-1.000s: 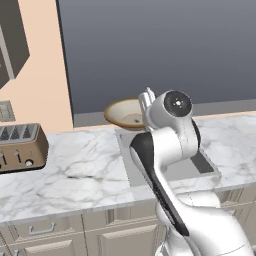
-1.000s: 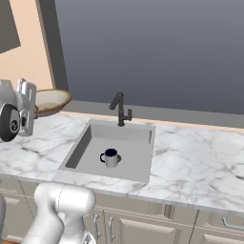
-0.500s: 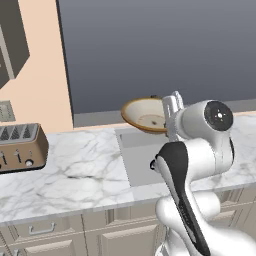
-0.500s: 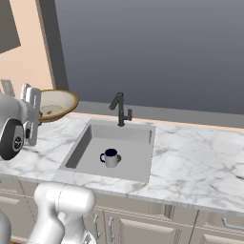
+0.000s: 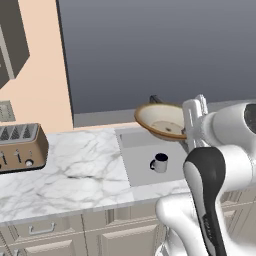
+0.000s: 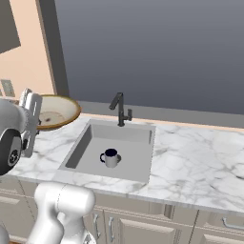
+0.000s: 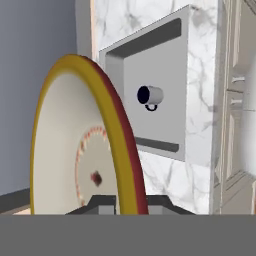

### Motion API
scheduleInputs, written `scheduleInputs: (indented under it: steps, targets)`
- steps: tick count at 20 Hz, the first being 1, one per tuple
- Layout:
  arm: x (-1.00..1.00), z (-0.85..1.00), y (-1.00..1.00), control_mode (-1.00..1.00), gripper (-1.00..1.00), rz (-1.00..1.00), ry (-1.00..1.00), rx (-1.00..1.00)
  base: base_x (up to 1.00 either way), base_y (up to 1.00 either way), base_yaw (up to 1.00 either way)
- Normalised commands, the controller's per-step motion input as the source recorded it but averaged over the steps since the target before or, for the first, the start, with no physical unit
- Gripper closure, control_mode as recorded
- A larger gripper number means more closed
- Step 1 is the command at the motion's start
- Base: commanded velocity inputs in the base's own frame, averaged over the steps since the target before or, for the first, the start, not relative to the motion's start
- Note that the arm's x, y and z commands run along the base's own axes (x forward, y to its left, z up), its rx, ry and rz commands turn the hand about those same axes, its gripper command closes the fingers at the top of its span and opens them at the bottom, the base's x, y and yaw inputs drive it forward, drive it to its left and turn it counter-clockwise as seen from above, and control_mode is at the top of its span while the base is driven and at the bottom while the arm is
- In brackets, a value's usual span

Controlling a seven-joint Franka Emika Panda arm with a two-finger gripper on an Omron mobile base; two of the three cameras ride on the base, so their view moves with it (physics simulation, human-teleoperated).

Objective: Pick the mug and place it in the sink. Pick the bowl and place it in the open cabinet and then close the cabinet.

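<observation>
Now gripper (image 7: 121,202) pinches bowl (image 5: 161,120) rim, held above sink (image 6: 88,143) w/ mug (image 6: 110,157).

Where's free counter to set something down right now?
Free: the marble stretch between the toaster and the sink, and the wide run right of the sink. Crowded: the basin holds the mug, and the bowl hangs in the gripper at its left edge.

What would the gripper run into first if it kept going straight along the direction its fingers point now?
Apart from the bowl already clamped by its rim, the gripper points along the counter toward the sink, where the mug sits. Probably the sink's far edge or the marble beyond it, though depth is unclear.
</observation>
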Motion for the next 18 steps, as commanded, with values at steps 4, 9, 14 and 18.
scheduleInputs:
  steps: [4,9,14,18]
  targets:
    - [-0.14,0.00,0.00,1.00,1.00,0.00,0.00,0.00,-0.75,0.04,0.00]
    - [0.00,0.00,0.00,1.00,1.00,0.00,0.00,0.00,-1.00,0.03,0.00]
    - [0.00,0.00,0.00,1.00,1.00,0.00,0.00,0.00,-1.00,0.14,-0.01]
    - [0.00,0.00,0.00,1.00,1.00,0.00,0.00,0.00,-0.80,0.70,-0.01]
